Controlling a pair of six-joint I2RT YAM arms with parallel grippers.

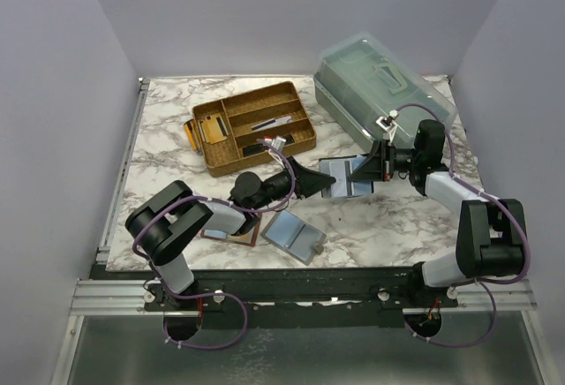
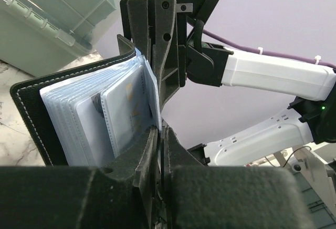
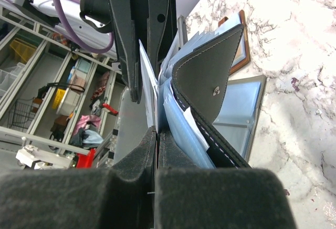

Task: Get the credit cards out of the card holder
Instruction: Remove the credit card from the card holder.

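card holder (image 2: pixel 31 113), open, raised off the marble table (image 1: pixel 397 217) between your two claws. credit cards (image 2: pixel 126 111) sit in its blue-grey pockets, just beside the left claw (image 2: pixel 161 132). left claw and right claw (image 3: pixel 157 132) meet tip to tip, each closed to a sliver on one thin pale leaf (card or sleeve, you cannot tell). a grey holder (image 1: pixel 294 237) lies on the table, nearer the bases than the left claw.
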